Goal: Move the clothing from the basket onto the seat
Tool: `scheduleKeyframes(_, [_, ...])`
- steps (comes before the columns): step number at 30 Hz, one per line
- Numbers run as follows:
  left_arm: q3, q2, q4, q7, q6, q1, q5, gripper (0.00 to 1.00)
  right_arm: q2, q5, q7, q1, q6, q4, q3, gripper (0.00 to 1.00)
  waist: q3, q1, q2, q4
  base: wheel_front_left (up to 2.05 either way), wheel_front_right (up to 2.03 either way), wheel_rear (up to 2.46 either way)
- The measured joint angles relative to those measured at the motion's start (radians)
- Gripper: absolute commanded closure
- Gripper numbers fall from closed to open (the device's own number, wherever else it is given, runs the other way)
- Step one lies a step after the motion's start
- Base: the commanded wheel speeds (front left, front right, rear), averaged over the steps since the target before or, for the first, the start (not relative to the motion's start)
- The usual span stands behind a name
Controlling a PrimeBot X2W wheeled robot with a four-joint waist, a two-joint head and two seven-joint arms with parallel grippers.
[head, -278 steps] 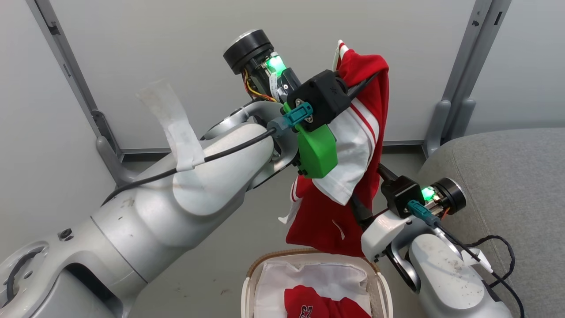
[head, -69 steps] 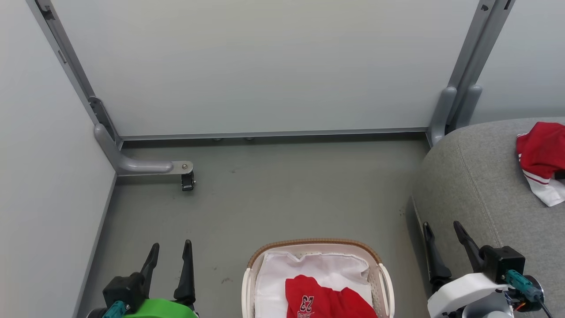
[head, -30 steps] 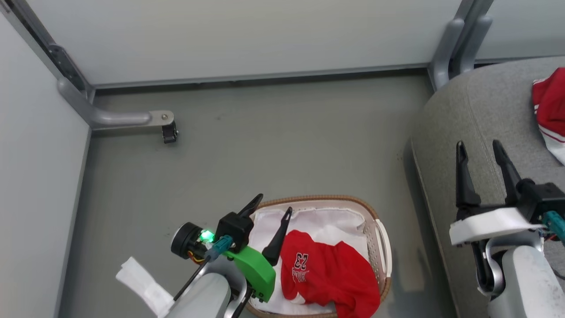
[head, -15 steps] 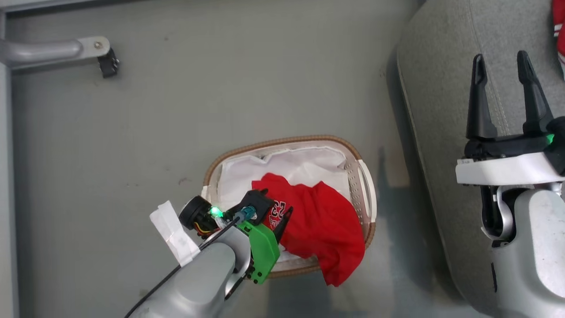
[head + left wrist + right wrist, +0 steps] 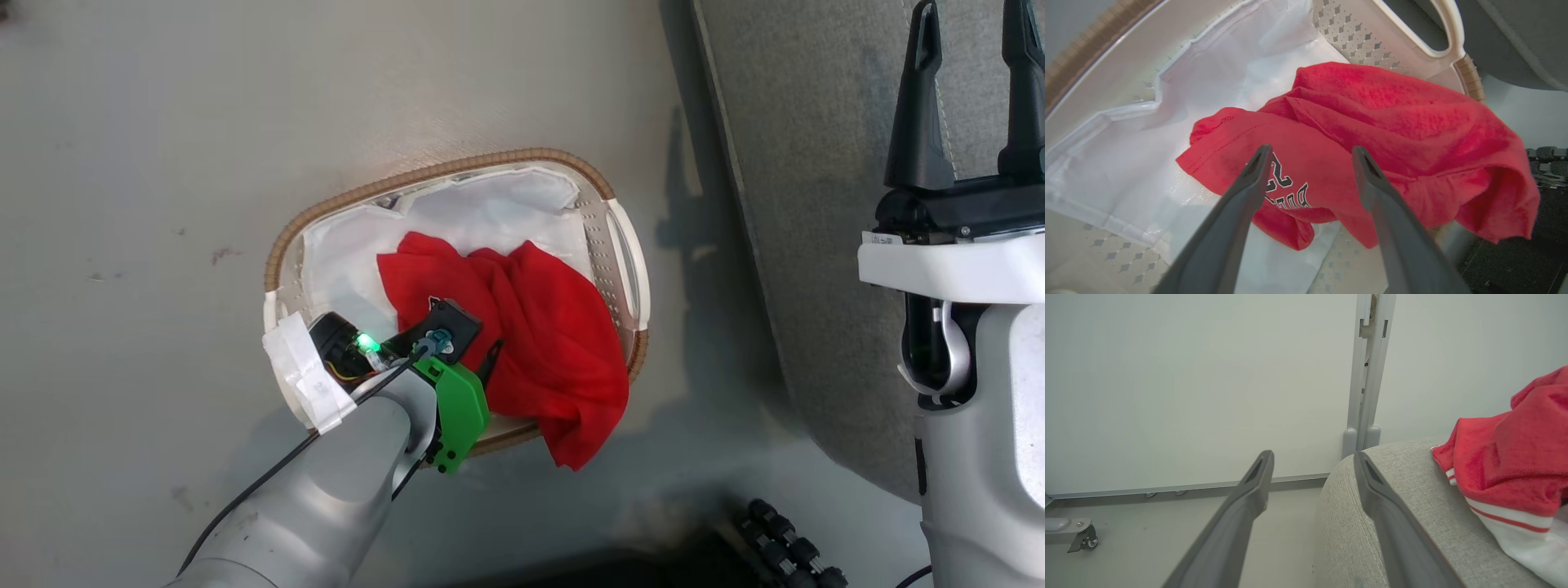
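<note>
Lowered into the basket point(image 5: 424, 170) since half a second earlier, the left end effector point(image 5: 1310, 150) was found just above the remaining red garment point(image 5: 531, 327). The head camera had also been tipped further down, so the shift of the whole picture was not to be read as a move of the things. About half of the task was judged done: a striped red garment point(image 5: 1515, 469), held aloft between both arms in the earliest frame, was now laid on the grey seat point(image 5: 816, 163) at the right. One piece was left. The remaining red garment was bunched on the white liner point(image 5: 482, 208) in the right half of the basket, its number print turned up and one fold draped over the near right rim. The left arm was reached steeply down from the near left, its fingers spread to either side of the print with nothing yet pinched between them; whether the tips were pressed into the cloth could not be told. The right end effector point(image 5: 1313, 455) was held up at the right, fingers parted and empty, pointed away over the rounded edge of the seat, well apart from the basket. A closing of the left fingers on the cloth was judged the step in hand.
</note>
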Motion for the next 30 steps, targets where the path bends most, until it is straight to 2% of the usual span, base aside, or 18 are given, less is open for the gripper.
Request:
scheduleKeyframes(6, [-0.023, 0.000, 0.005, 0.009, 0.019, -0.011, -0.031, 0.00, 0.000, 0.004, 0.000, -0.011, 0.000, -0.010, 0.011, 0.00, 0.080, 0.0000, 0.0000, -0.042, 0.00, 0.00, 0.00])
scheduleKeyframes(12, [-0.045, 0.001, 0.058, 0.061, 0.139, -0.022, -0.046, 0.00, 0.000, 0.014, 0.000, -0.024, 0.000, -0.016, 0.029, 0.00, 0.126, -0.0001, 0.0000, -0.073, 0.00, 0.00, 0.00])
scheduleKeyframes(18, [-0.047, 0.000, 0.095, 0.062, 0.203, -0.043, -0.068, 0.00, 0.000, 0.014, 0.000, -0.032, 0.000, -0.025, 0.035, 0.00, 0.149, -0.0001, 0.0000, -0.082, 0.00, 0.00, 0.00])
scheduleKeyframes(22, [-0.048, 0.000, 0.124, 0.064, 0.216, -0.057, -0.078, 0.00, 0.000, 0.016, 0.000, -0.037, 0.000, -0.031, 0.043, 0.00, 0.162, -0.0001, 0.0000, -0.086, 0.00, 0.00, 0.00])
scheduleKeyframes(25, [-0.050, 0.000, 0.138, 0.069, 0.210, -0.066, -0.087, 0.00, 0.001, 0.022, 0.000, -0.041, 0.000, -0.036, 0.049, 0.00, 0.173, -0.0001, 0.0000, -0.091, 0.00, 0.00, 0.00])
scheduleKeyframes(26, [-0.050, 0.001, 0.141, 0.069, 0.202, -0.069, -0.091, 0.14, 0.001, 0.022, 0.000, -0.041, 0.000, -0.036, 0.050, 0.00, 0.177, -0.0001, 0.0000, -0.093, 0.00, 0.00, 0.00])
scheduleKeyframes(27, [-0.051, 0.000, 0.143, 0.069, 0.197, -0.071, -0.096, 0.56, 0.001, 0.023, 0.000, -0.041, 0.000, -0.036, 0.050, 0.00, 0.180, -0.0002, 0.0000, -0.095, 0.00, 0.00, 0.00])
scheduleKeyframes(28, [-0.052, 0.000, 0.144, 0.068, 0.193, -0.073, -0.100, 0.84, 0.001, 0.023, 0.000, -0.041, 0.000, -0.036, 0.050, 0.00, 0.183, -0.0001, 0.0000, -0.097, 0.00, 0.00, 0.00])
scheduleKeyframes(29, [-0.052, 0.000, 0.144, 0.062, 0.189, -0.073, -0.104, 1.00, 0.001, 0.023, 0.000, -0.042, 0.000, -0.036, 0.049, 0.00, 0.185, -0.0001, 0.0000, -0.098, 0.00, 0.00, 0.00])
scheduleKeyframes(30, [-0.054, 0.000, 0.145, 0.059, 0.188, -0.074, -0.106, 1.00, 0.001, 0.023, 0.000, -0.043, 0.000, -0.036, 0.048, 0.00, 0.187, -0.0001, 0.0000, -0.098, 0.00, 0.00, 0.00])
